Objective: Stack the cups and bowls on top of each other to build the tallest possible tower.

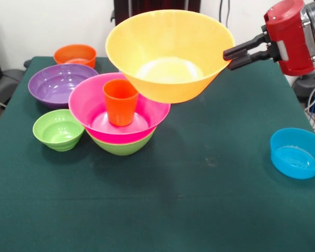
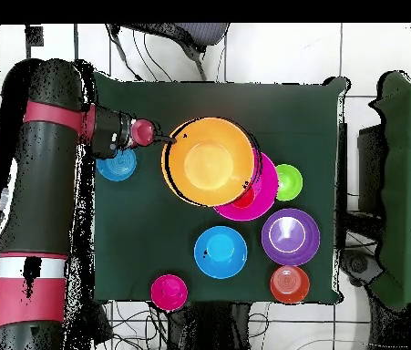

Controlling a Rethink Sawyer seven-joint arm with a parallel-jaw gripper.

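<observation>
My gripper is shut on the right rim of a large orange bowl and holds it in the air, tilted, above and to the right of the tower. The tower is a pink bowl nested in a green bowl, with the orange cup standing upright inside the pink one. In the overhead view the gripper meets the edge of the orange bowl, which covers most of the pink bowl.
Left of the tower sit a small green bowl, a purple bowl and a small orange bowl. A blue bowl lies far right. The overhead view also shows a blue bowl and a small pink bowl.
</observation>
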